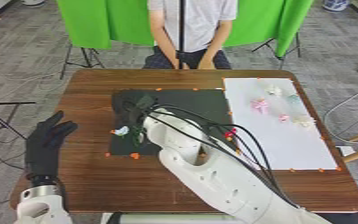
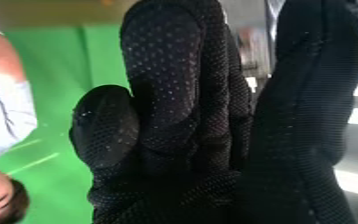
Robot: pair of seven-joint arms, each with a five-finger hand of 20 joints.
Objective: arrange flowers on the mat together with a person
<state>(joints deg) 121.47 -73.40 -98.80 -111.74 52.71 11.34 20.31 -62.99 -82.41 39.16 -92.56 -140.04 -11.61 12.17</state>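
Apparently the flowers are being built up on the square dark mat, for the robot's right hand, gloved in black fabric, hangs over its far left part. Its fingers are partly bent, one standing apart from the rest, with nothing visible held between them. A small white-and-blue flower rests on the mat just on the robot's side of that hand, with a thin green stem near it. The red flower is to the right of the hand, close by the white forearm, so bringing the arm back low could brush it; lifting first seems wiser.

Well to the right of the hand, the long white sheet carries a pink ribbon-like flower, a smaller pink bloom, a cream-white one, a fluffy white one and a pale blue one. They sit apart from one another, perhaps so that each can be grasped singly, and the sheet may well be the supply. The little orange pieces along the edges probably mark or fasten the mats.

The left hand, in a matching glove, is left of the dark mat, its fingers extended and slightly parted, likely kept aside to leave the other arm room.
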